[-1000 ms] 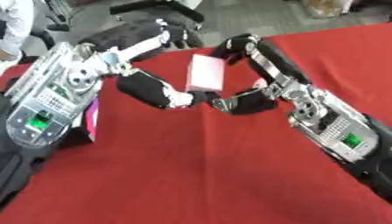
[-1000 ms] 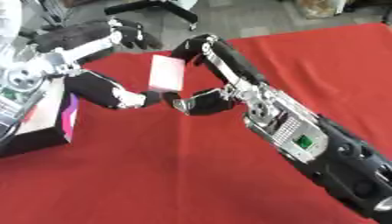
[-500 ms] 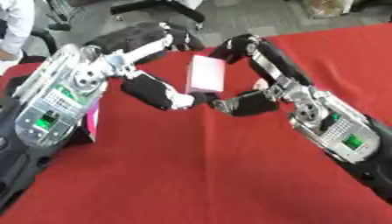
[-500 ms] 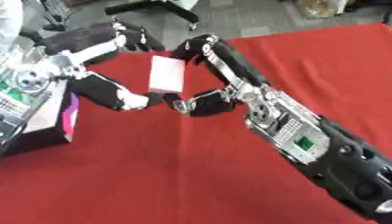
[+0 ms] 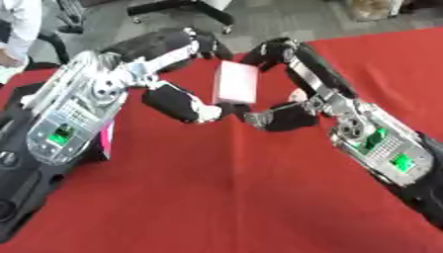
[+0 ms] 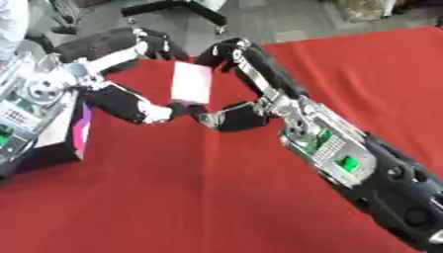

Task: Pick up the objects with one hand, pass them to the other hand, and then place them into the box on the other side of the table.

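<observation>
1. A pale pink flat box (image 5: 235, 82) sits upright in the air above the red tablecloth (image 5: 225, 188), between my two hands at mid-table.
2. My left hand (image 5: 177, 101) comes in from the left; its thumb reaches under the box's lower edge and its black fingers (image 5: 186, 42) stand off from the top left corner, so it does not grip the pink box.
3. My right hand (image 5: 290, 106) comes in from the right; its thumb meets the left thumb just below the box, and its fingers (image 5: 273, 49) curl at the top right corner, touching the box.
4. Only my right hand is closed on the box.
5. A dark box with a pink side (image 6: 61, 141) lies on the cloth at the left edge, under my left forearm, well apart from the pink box.
</observation>
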You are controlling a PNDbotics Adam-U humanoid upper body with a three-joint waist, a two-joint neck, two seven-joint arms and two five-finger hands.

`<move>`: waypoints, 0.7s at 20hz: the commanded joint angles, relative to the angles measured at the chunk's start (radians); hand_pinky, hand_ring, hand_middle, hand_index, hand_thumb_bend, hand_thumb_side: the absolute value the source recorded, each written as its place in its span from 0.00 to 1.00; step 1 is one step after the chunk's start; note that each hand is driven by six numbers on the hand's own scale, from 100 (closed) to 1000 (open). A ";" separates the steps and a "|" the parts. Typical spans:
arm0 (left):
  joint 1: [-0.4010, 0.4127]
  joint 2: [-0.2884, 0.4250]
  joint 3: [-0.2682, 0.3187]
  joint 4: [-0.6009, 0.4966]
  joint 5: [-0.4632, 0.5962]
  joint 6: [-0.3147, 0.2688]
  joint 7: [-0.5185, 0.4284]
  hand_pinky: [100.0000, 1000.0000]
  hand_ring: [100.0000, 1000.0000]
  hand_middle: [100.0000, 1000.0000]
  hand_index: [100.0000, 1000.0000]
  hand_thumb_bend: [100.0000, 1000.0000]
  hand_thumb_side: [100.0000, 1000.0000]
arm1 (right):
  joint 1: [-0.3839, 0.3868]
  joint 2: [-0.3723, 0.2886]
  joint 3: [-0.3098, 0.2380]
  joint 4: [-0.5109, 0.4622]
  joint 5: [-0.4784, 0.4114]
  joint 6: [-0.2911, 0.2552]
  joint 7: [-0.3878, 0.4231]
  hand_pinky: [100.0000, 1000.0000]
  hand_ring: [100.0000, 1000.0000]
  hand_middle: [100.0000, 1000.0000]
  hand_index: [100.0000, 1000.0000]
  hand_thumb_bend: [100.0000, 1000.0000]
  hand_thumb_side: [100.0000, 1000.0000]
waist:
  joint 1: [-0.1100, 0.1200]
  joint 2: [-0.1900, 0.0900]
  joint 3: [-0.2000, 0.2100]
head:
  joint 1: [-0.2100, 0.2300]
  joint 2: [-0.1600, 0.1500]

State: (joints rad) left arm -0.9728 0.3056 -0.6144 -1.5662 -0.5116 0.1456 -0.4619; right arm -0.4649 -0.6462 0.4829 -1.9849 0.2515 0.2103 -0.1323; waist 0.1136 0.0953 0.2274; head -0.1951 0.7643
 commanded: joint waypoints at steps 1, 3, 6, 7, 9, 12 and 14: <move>-0.011 0.000 0.007 0.004 -0.009 -0.004 0.006 0.80 0.79 0.76 0.84 0.33 0.39 | -0.009 -0.010 -0.005 -0.015 0.009 -0.009 -0.002 0.63 0.66 0.40 0.51 0.00 0.00 | 0.006 -0.011 0.000 | 0.005 0.006; -0.011 -0.003 0.007 0.011 -0.013 -0.006 0.007 0.80 0.79 0.76 0.84 0.33 0.39 | -0.008 -0.009 -0.004 -0.015 0.008 -0.013 -0.003 0.63 0.66 0.40 0.51 0.00 0.00 | 0.006 -0.011 0.000 | 0.007 0.006; -0.010 -0.007 0.009 0.018 -0.010 -0.009 0.018 0.79 0.78 0.73 0.82 0.28 0.37 | -0.007 -0.010 -0.004 -0.015 0.007 -0.016 -0.003 0.63 0.66 0.40 0.51 0.00 0.00 | 0.006 -0.011 0.000 | 0.007 0.006; -0.010 -0.008 0.009 0.018 -0.005 -0.010 0.024 0.79 0.77 0.71 0.81 0.26 0.36 | -0.007 -0.010 -0.003 -0.015 0.007 -0.016 -0.003 0.63 0.66 0.40 0.51 0.00 0.00 | 0.006 -0.011 0.000 | 0.006 0.006; -0.009 -0.010 0.008 0.018 0.009 -0.010 0.039 0.78 0.75 0.68 0.76 0.21 0.33 | -0.006 -0.010 -0.002 -0.015 0.006 -0.014 -0.001 0.63 0.66 0.40 0.51 0.00 0.00 | 0.007 -0.011 0.000 | 0.005 0.006; -0.008 -0.012 0.007 0.015 0.046 -0.017 0.066 0.77 0.72 0.62 0.71 0.13 0.27 | -0.006 -0.009 -0.001 -0.015 0.006 -0.012 0.003 0.63 0.66 0.40 0.51 0.00 0.00 | 0.007 -0.010 0.001 | 0.003 0.006; -0.008 -0.013 0.007 0.016 0.072 -0.021 0.086 0.76 0.70 0.58 0.68 0.09 0.23 | -0.007 -0.009 0.000 -0.015 0.007 -0.012 0.005 0.63 0.66 0.40 0.51 0.00 0.00 | 0.007 -0.010 0.001 | 0.002 0.006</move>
State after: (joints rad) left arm -0.9622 0.2881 -0.6202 -1.5413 -0.4587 0.1278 -0.3928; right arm -0.4618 -0.6462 0.4829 -1.9852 0.2535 0.2001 -0.1331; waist 0.1136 0.0955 0.2269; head -0.1923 0.7643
